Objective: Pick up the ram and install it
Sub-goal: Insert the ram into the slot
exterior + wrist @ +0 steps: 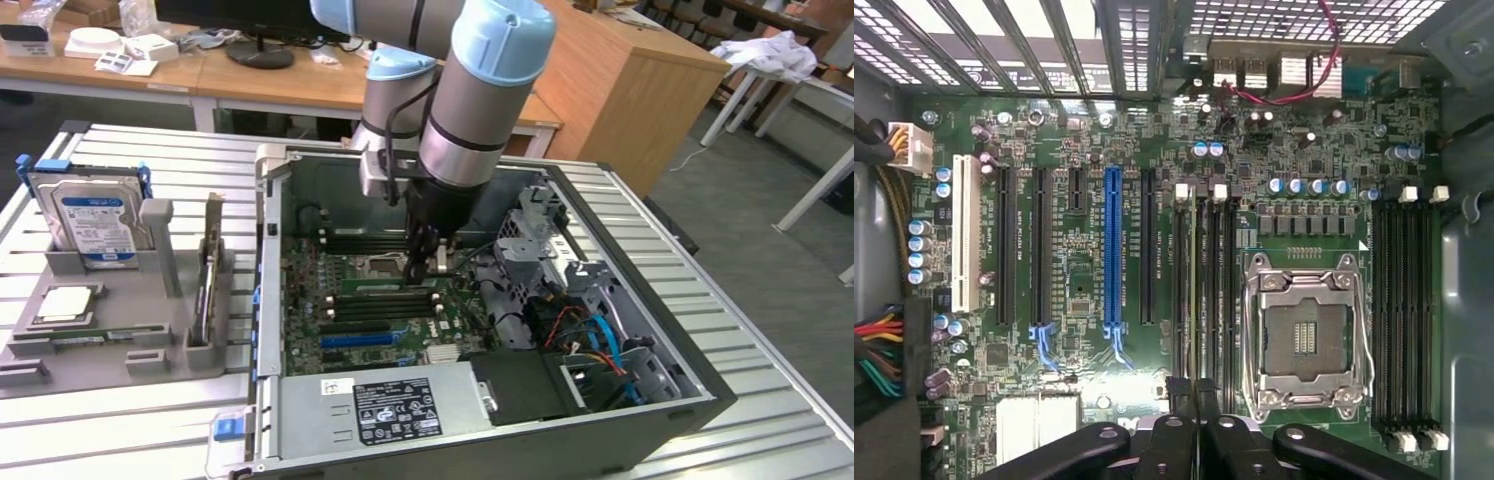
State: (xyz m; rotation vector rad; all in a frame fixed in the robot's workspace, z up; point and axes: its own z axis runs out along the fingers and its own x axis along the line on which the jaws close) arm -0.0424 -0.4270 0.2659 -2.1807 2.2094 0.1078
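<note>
The ram (pixel 1194 290) is a thin green stick held edge-on just above the black memory slots beside the processor socket (pixel 1304 340). In the exterior view the ram (pixel 374 284) shows as a green strip above the motherboard inside the open computer case (pixel 274 300). My gripper (pixel 1196 390) is shut, its two black fingertips pressed together right at one end of the ram. From outside, the gripper (pixel 434 268) reaches down into the case over the slots' right-hand end. The tips pinch the stick.
More empty memory slots (pixel 1404 310) lie beyond the socket, and a blue expansion slot (pixel 1113 250) lies on the other side. The power supply (pixel 387 405) and loose cables (pixel 601 340) crowd the case front. A grey holder (pixel 120 330) with a hard drive (pixel 96 220) stands at the exterior view's left.
</note>
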